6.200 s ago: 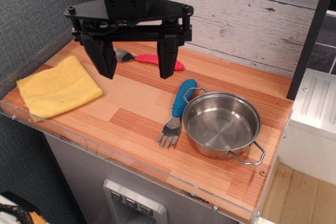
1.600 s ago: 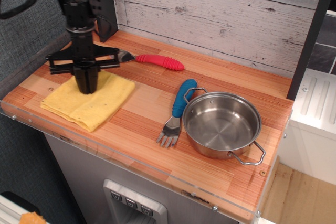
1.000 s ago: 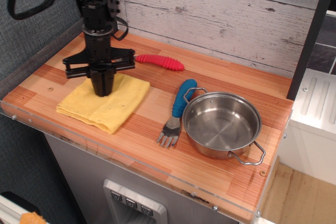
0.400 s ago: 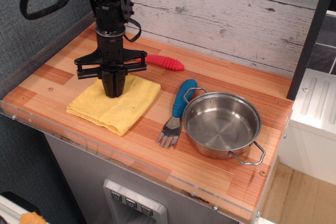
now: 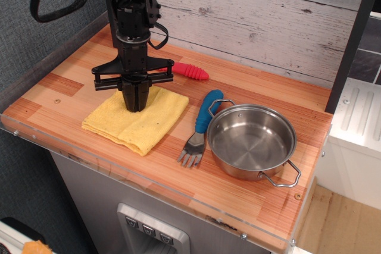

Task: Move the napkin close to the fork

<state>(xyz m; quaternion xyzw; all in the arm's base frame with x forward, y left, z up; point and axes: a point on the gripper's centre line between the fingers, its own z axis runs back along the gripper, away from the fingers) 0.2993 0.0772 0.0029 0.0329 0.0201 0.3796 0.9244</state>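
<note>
A: Where's the folded yellow terry cloth napkin (image 5: 136, 122)?
B: On the wooden counter (image 5: 250, 197), at nine o'clock from the blue-handled fork (image 5: 200, 126), just beside it.
A: The black gripper (image 5: 136, 106)?
B: Fingers pinched together, pressed into the napkin's top
</note>
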